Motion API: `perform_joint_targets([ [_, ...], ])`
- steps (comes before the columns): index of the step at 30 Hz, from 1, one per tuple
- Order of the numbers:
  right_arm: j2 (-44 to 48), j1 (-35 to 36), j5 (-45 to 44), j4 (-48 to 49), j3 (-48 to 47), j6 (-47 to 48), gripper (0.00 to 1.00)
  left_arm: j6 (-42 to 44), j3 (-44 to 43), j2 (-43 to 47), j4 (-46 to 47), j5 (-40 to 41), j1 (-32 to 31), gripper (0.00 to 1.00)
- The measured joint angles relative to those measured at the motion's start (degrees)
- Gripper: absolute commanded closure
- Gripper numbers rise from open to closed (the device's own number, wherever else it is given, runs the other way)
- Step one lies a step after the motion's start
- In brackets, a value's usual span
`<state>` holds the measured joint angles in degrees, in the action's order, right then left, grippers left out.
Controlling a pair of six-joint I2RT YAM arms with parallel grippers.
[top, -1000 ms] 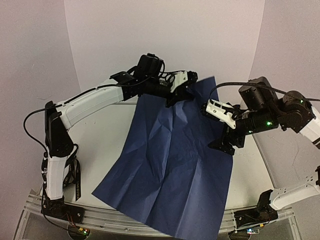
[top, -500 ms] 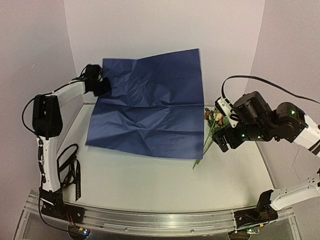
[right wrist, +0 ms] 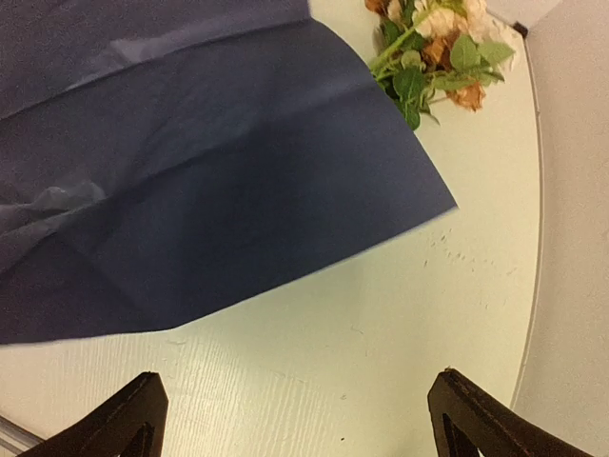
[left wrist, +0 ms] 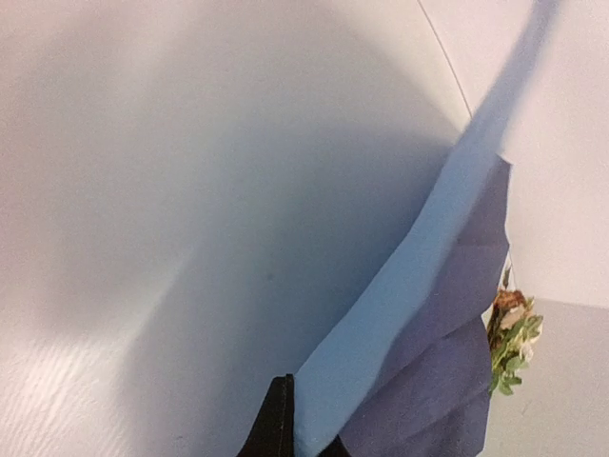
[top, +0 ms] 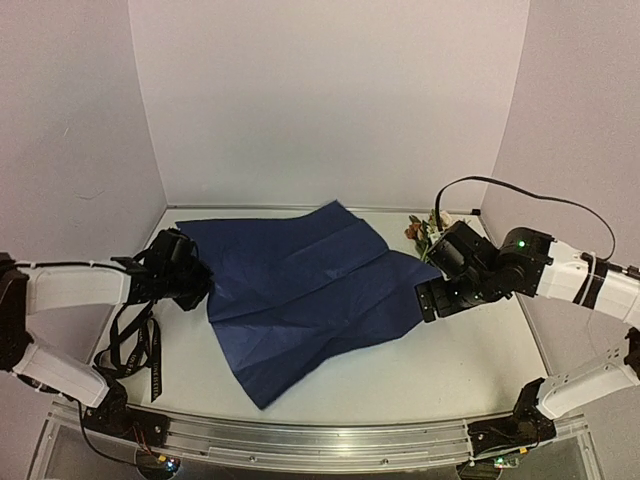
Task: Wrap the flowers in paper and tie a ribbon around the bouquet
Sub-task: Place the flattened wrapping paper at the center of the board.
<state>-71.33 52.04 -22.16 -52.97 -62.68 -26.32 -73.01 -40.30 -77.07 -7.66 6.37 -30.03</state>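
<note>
The paper (top: 300,290) lies spread over the middle of the worktop (top: 440,365), navy face up and creased. One corner points toward 6 o'clock, near the front edge.

The left hand (top: 188,283) sits low at the sheet's 9 o'clock edge, clamped on it. In the left wrist view the black fingers (left wrist: 276,424) pinch that edge, and the sheet rises from them with its light blue underside showing.

The right hand (top: 428,298) hovers at the paper's 3 o'clock corner. Its jaws are spread wide and hold nothing. In the right wrist view the two fingertips (right wrist: 143,405) stand far apart over bare worktop, just short of the sheet's edge.

The flowers (top: 422,230) lie at about 2 o'clock on the worktop, near the back wall. Their blooms and leaves poke out past the paper's far right corner, and the stems are hidden.

The ribbon (top: 150,360) lies in loose loops at 8 o'clock beside the left arm, apart from the paper.
</note>
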Motion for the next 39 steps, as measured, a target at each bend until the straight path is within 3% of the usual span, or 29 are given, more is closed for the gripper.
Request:
perform_joint_targets([
  [5, -2.1, -5.2, 3.0, 0.7, 2.0, -5.6, 0.02, -10.4, 9.8, 10.2, 0.1, 11.8, -6.0, 1.0],
  [11, -5.0, -9.6, 7.5, 5.6, 5.9, -12.3, 0.02, -18.1, 13.1, 14.0, 0.2, 19.7, -8.9, 1.0],
  [19, -13.8, -18.9, 16.0, 17.6, 7.4, -18.3, 0.09, -16.9, 13.6, 14.6, -0.9, 23.9, -9.0, 1.0],
  [27, -24.3, -22.0, 16.3, 21.4, -3.2, -19.6, 0.1, 1.7, 12.5, 12.5, 1.8, 8.3, 2.1, 1.0],
  [33, -28.3, -22.3, 13.6, 20.8, -6.7, -19.6, 0.1, 14.0, 11.6, 12.6, -1.0, -1.2, 4.5, 1.0],
  [39, -32.8, -22.6, 11.5, 19.2, -9.2, -19.6, 0.09, 21.0, 11.1, 12.9, -4.8, -8.3, 8.1, 1.0],
])
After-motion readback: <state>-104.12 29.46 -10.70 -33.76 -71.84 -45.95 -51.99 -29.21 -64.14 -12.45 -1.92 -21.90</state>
